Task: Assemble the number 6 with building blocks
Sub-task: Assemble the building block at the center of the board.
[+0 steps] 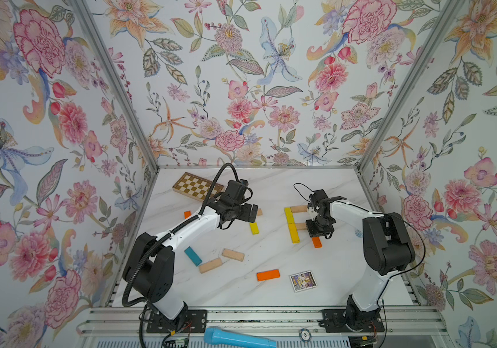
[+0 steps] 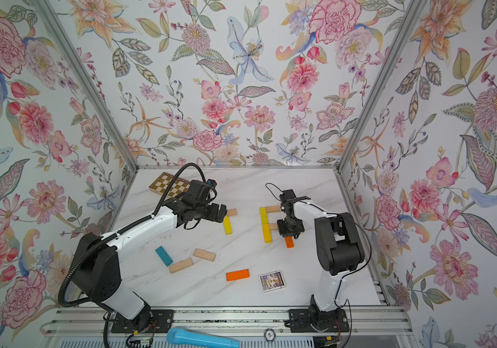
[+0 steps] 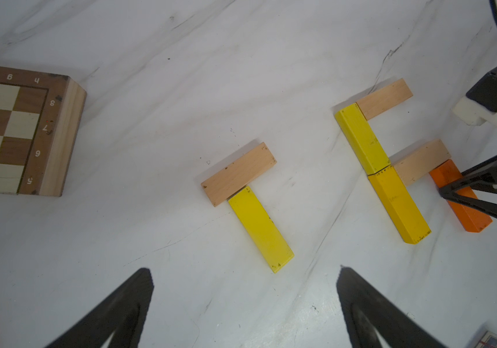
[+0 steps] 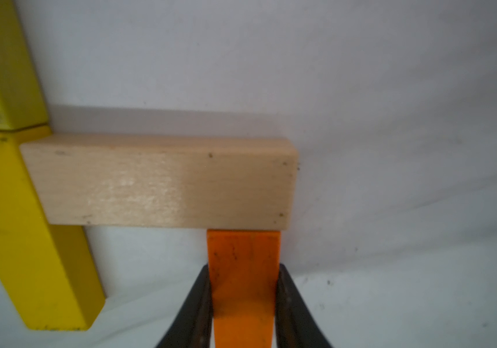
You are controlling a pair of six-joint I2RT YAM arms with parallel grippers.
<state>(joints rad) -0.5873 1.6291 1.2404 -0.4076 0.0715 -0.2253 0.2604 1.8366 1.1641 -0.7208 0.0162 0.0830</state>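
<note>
The number 6 stands partly laid: two yellow planks [image 1: 291, 224] lie end to end, with a beige plank [image 1: 298, 208] off the top and another beige plank [image 4: 163, 180] off the middle. My right gripper [image 4: 243, 266] is shut on an orange plank [image 4: 242, 256] whose end touches the far end of the middle beige plank, at a right angle. My left gripper [image 3: 245, 269] hovers open and holds nothing, just short of a separate yellow plank [image 3: 261, 229] capped by a beige plank [image 3: 238, 173]. In both top views loose planks lie nearer the front: teal [image 1: 193, 256], two beige [image 1: 210, 265], orange [image 1: 268, 275].
A brown-and-cream chequered board [image 1: 196, 186] lies at the back left, behind the left arm. A small picture card [image 1: 302, 281] lies front right beside the loose orange plank. A small orange piece [image 1: 187, 214] shows beside the left forearm. A blue tube [image 1: 238, 339] rests on the front rail.
</note>
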